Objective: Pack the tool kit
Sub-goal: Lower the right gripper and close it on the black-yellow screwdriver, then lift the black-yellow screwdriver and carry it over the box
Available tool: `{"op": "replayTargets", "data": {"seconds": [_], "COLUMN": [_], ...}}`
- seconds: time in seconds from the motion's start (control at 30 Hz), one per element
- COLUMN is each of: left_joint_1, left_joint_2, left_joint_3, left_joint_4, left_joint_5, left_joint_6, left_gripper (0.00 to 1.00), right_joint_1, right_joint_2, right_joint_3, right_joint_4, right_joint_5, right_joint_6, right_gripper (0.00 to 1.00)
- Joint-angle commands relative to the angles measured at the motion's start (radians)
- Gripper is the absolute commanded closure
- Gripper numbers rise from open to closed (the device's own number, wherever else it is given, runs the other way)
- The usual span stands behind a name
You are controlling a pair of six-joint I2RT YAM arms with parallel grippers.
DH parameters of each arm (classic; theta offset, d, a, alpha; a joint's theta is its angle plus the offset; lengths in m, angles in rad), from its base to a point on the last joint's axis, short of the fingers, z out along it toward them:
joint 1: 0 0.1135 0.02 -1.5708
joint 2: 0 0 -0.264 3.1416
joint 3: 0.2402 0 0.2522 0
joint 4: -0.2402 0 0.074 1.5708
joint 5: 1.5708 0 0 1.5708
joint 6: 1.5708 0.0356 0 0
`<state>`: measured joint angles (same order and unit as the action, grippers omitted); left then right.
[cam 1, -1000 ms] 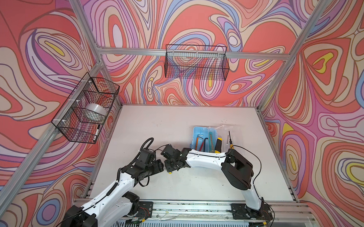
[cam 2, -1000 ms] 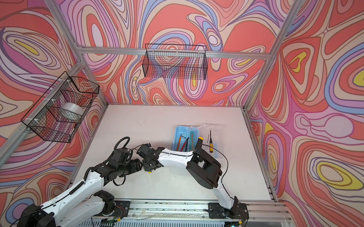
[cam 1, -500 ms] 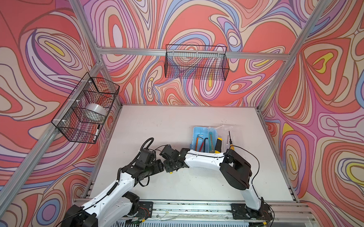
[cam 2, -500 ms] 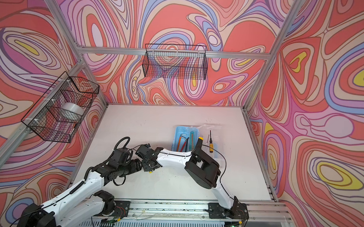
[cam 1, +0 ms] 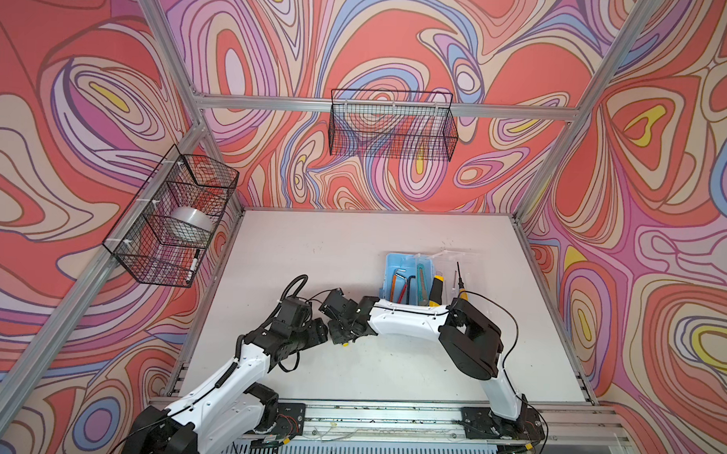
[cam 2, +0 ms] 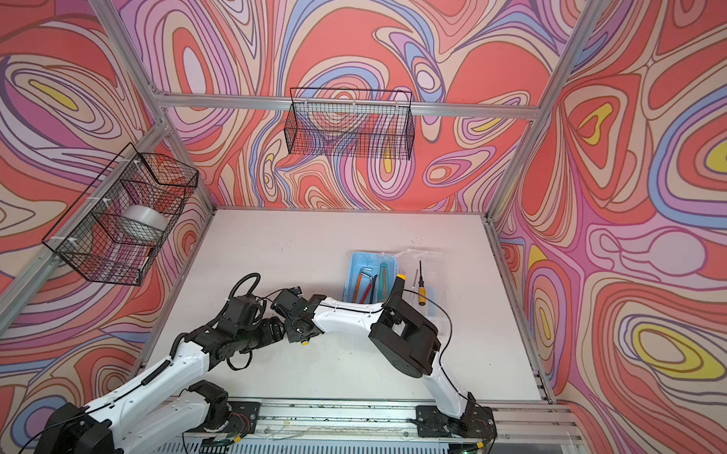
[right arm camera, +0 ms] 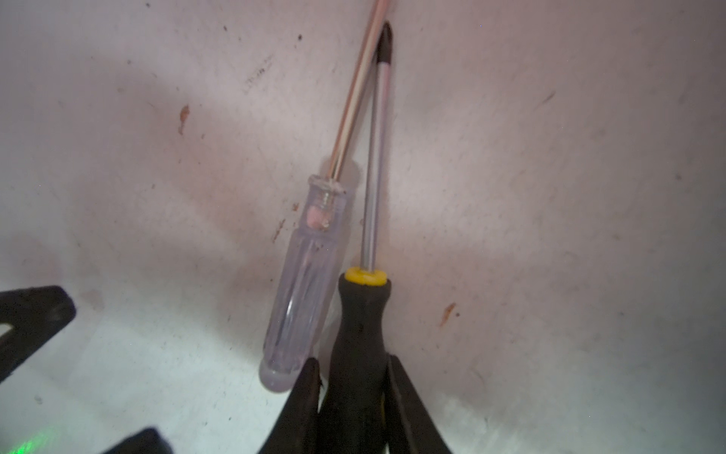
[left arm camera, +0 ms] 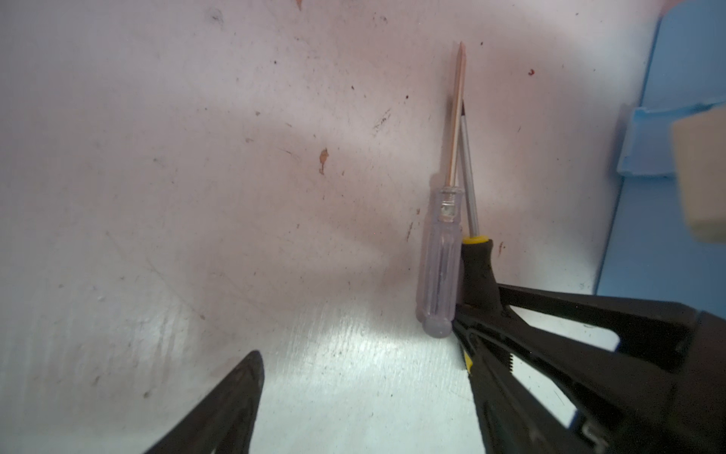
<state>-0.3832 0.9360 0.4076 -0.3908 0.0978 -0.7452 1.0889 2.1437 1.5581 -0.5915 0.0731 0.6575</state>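
Two small screwdrivers lie side by side on the white table: a clear-handled one (right arm camera: 310,283) (left arm camera: 440,271) and a black-handled one with a yellow collar (right arm camera: 363,326) (left arm camera: 477,271). My right gripper (right arm camera: 351,365) (cam 1: 343,329) is shut on the black handle, low at the table's front left. My left gripper (left arm camera: 361,361) (cam 1: 320,332) stands open right beside it, with nothing between its fingers. The tool kit (cam 1: 394,262) (cam 2: 356,263) lies open to the right of them; its light-blue base holds hex keys (cam 1: 401,285) and a teal utility knife (cam 1: 421,284).
A yellow-and-black utility knife (cam 1: 436,289) and a yellow-handled screwdriver (cam 1: 459,291) rest on the kit's clear lid. A wire basket (cam 1: 171,217) with a tape roll hangs on the left wall. Another basket (cam 1: 392,125) hangs on the back wall.
My right gripper's jaws have closed in on the black screwdriver handle, and its wrist has shifted slightly left. The left arm has stayed where it was.
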Motion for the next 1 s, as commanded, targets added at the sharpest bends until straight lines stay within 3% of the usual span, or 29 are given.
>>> {"op": "replayTargets", "data": {"seconds": [0.0,0.3,0.5,0.63,0.8,0.97], "left_joint_1": [0.009,0.007,0.009,0.007,0.008,0.007], "left_joint_2": [-0.002,-0.003,0.007,0.035,0.064,0.073], "left_joint_3": [0.002,0.018,0.029,0.045,0.057,0.068], "left_joint_4": [0.01,0.009,0.026,0.047,0.072,0.083], "left_joint_5": [-0.001,-0.007,-0.006,0.005,0.016,0.022], "left_joint_6": [-0.011,-0.008,-0.005,0.0,0.007,0.015], "left_gripper": [0.17,0.17,0.17,0.17,0.17,0.17], "right_joint_1": [0.002,0.0,0.0,-0.01,-0.079,-0.252], "right_joint_2": [-0.005,-0.107,-0.211,-0.331,-0.521,-0.705], "right_joint_3": [-0.025,-0.055,-0.069,-0.072,-0.11,-0.213], "right_joint_4": [-0.067,-0.093,-0.152,-0.24,-0.362,-0.443], "right_joint_5": [0.046,0.093,0.174,0.29,0.419,0.506], "right_joint_6": [0.002,-0.017,-0.03,-0.039,-0.04,-0.073], "right_gripper": [0.83,1.0,1.0,1.0,1.0,1.0]}}
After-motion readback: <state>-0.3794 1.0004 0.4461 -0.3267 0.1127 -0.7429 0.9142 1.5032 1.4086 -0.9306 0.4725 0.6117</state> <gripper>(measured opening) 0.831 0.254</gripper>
